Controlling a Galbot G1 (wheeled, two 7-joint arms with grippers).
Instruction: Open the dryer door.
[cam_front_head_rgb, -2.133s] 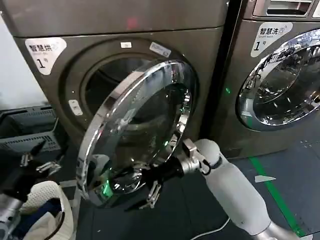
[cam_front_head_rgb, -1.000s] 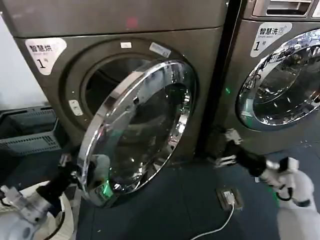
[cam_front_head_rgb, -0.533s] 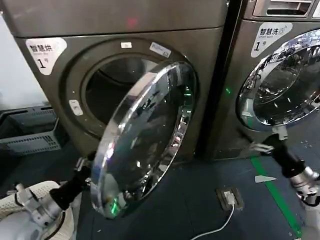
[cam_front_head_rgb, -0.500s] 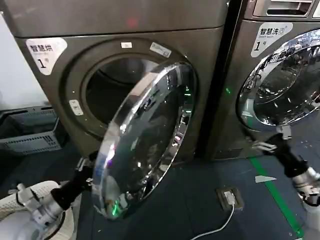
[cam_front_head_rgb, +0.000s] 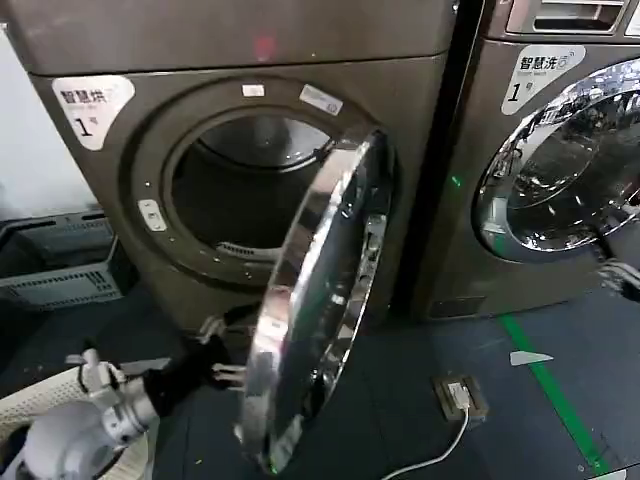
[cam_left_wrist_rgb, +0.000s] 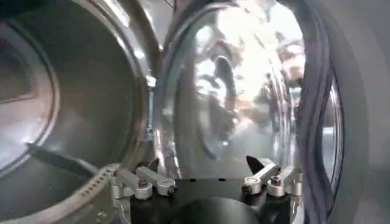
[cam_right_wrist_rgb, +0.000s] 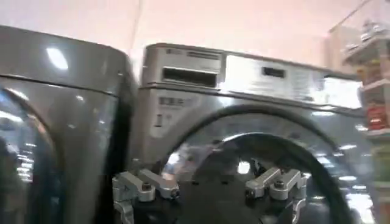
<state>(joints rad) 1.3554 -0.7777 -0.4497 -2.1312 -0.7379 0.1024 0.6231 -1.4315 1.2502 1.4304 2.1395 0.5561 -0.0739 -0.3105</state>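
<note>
Dark flooring runs under two grey machines standing side by side. At the far left of the head view a grey crate (cam_front_head_rgb: 60, 262) sits against the wall, with a white basket (cam_front_head_rgb: 30, 420) at the lower left corner. Just right of it the left gripper (cam_front_head_rgb: 222, 352) reaches in low behind the dryer door (cam_front_head_rgb: 315, 300), its fingers spread apart and clamped on nothing, close against the door's inner face. The door stands in the middle of the frame, swung far out on its right-hand hinge so that it is nearly edge-on, leaving the drum opening (cam_front_head_rgb: 250, 190) of the dryer (cam_front_head_rgb: 100, 50) exposed. By my judgement the opening step is almost finished; what remains is a last outward push, then pulling the arm clear. Further right, a cable and plug (cam_front_head_rgb: 455, 395) lie on the floor beside a green floor line (cam_front_head_rgb: 545, 385). At the right edge the right gripper (cam_front_head_rgb: 622, 275) hangs before the second machine (cam_front_head_rgb: 560, 150), fingers apart, well away.
</note>
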